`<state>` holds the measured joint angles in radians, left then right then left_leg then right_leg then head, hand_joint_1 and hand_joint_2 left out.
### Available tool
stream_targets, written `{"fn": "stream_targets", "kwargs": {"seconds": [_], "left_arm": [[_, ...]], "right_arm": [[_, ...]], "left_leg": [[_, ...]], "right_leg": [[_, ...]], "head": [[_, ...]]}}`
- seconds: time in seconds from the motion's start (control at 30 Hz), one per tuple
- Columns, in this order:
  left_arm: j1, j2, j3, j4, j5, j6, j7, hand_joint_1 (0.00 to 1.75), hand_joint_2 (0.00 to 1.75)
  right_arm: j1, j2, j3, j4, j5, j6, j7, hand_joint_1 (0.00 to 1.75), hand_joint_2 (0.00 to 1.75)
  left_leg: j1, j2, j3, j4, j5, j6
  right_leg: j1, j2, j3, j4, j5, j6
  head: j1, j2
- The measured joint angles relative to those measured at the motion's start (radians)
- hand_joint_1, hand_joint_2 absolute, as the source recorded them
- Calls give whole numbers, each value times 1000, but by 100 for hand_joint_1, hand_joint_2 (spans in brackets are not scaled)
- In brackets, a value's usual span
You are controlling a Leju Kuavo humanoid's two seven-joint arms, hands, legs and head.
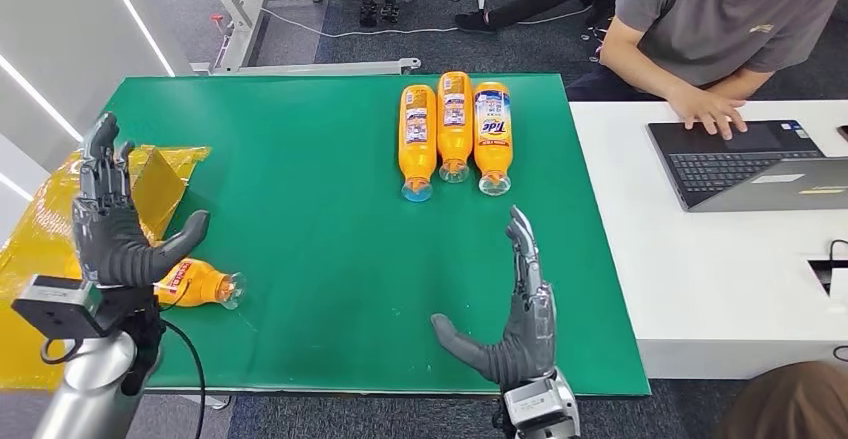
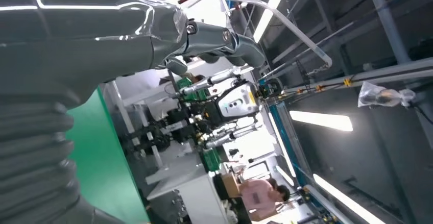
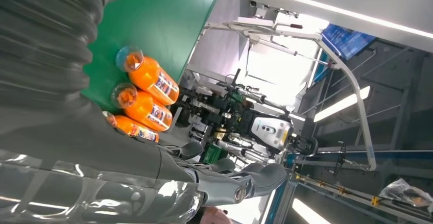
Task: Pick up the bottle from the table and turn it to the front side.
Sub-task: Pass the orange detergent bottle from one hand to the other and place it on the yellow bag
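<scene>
Reaching has not yet turned into a grasp: the bottle (image 1: 197,283) lies on its side near the tabletop's (image 1: 300,209) front-left corner, just beside the left hand (image 1: 112,221), which is raised above it, fingers spread, holding nothing. By my judgement the next move calls for lowering that hand and closing around the bottle's body. The right hand (image 1: 510,309) hovers by the front edge, likewise spread and empty.
</scene>
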<state>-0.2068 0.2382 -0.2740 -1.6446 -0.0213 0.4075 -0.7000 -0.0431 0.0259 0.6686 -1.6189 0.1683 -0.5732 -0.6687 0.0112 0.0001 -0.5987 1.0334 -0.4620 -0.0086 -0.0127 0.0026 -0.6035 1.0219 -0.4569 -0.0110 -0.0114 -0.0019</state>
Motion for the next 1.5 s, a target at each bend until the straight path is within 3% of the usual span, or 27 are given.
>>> {"fn": "stream_targets", "kwargs": {"seconds": [0.17,0.27,0.4,0.83,1.5], "left_arm": [[86,-165,-50,-89,34,141,-1,0,175],[120,-227,-97,-126,50,222,-2,0,175],[158,-288,-118,-147,47,234,-2,0,175],[241,-324,-148,-168,-49,289,-2,0,175],[244,-325,-230,-151,-72,289,-2,0,175]], "right_arm": [[-3,0,9,5,-32,-8,-18,0,175],[-10,0,11,6,-52,-15,-18,0,175],[-18,0,11,5,-48,-20,-4,0,175],[27,0,9,5,-10,-40,0,0,175],[48,-44,-1,-18,-28,-74,-21,0,175]], "left_leg": [[0,0,-1,0,-1,0],[0,0,-1,0,-1,1],[0,0,-1,0,-1,1],[0,0,-1,0,-1,1],[0,0,-1,0,-2,1]], "right_leg": [[0,0,0,-1,-1,1],[0,0,0,-2,-1,1],[0,0,0,-1,-1,1],[0,0,0,-1,-1,1],[0,0,0,-1,-1,1]], "head": [[0,0],[0,0],[0,0],[0,0],[0,0]]}}
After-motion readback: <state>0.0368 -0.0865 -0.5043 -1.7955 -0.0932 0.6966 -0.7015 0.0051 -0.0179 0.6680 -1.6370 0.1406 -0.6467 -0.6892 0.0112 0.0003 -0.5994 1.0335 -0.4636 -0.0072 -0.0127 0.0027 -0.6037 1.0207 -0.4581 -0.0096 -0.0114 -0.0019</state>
